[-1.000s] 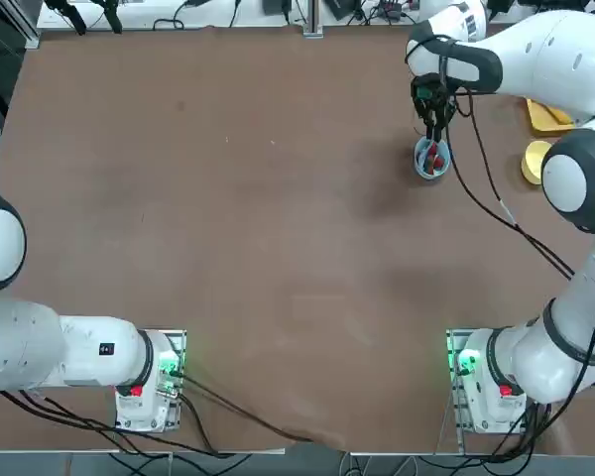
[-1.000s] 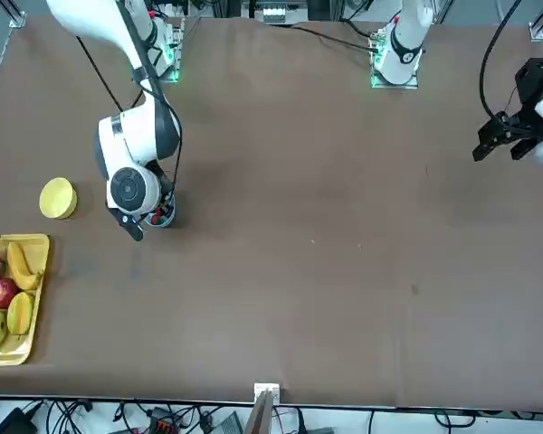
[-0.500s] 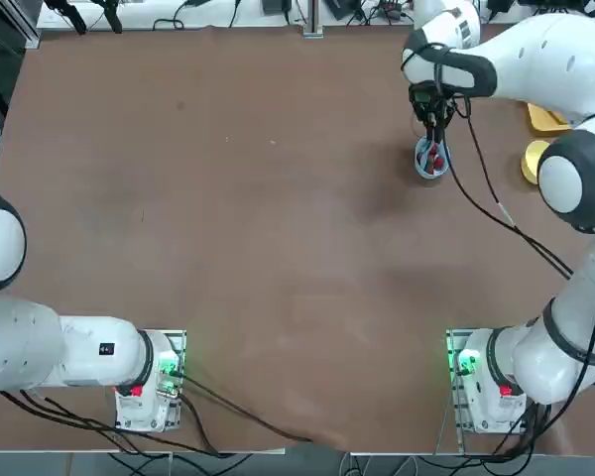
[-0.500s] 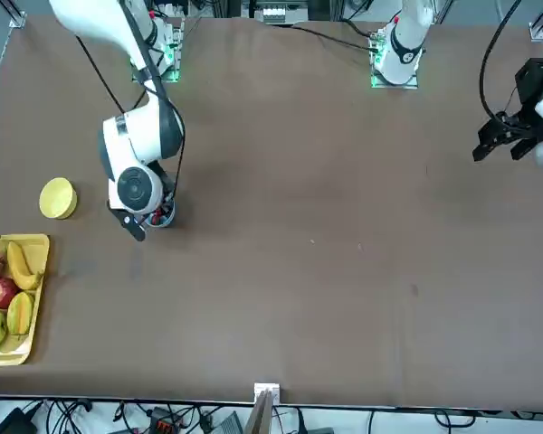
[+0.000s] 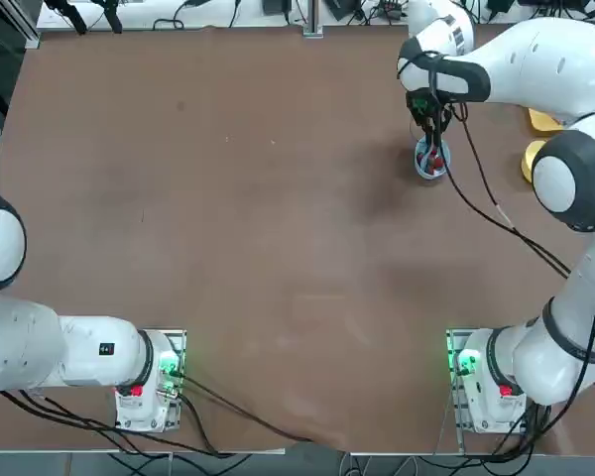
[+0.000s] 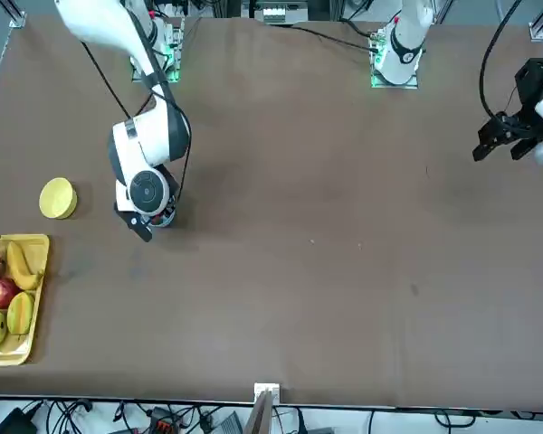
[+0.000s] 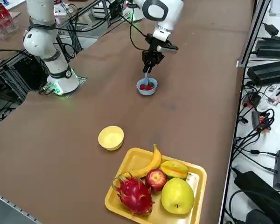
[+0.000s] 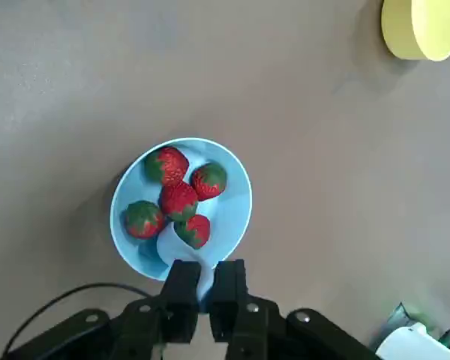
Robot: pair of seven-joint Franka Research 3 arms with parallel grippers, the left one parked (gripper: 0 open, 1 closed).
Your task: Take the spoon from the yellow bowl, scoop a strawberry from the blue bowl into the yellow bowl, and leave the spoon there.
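The right end effector (image 8: 203,289) hangs just over the near rim of the blue bowl (image 8: 236,217), its two fingers (image 8: 181,289) clamped together on the handle of the pale spoon (image 8: 178,244). The spoon's scoop end reaches down inside the blue bowl and rests among the strawberries. Five strawberries (image 8: 180,201) lie in that bowl, clustered toward one side, with one (image 8: 194,229) touching the spoon's scoop.

In the side view the end effector (image 7: 149,64) points down at the blue bowl (image 7: 147,87), with the spoon (image 7: 146,77) between them. The yellow bowl (image 7: 111,137) sits well apart from the blue bowl on the brown table (image 7: 84,116), with nothing visible inside it. Just beside the yellow bowl stands a yellow fruit tray (image 7: 196,177) carrying a banana (image 7: 147,165), an apple (image 7: 155,179), a dragon fruit (image 7: 133,193) and a green apple (image 7: 177,196).
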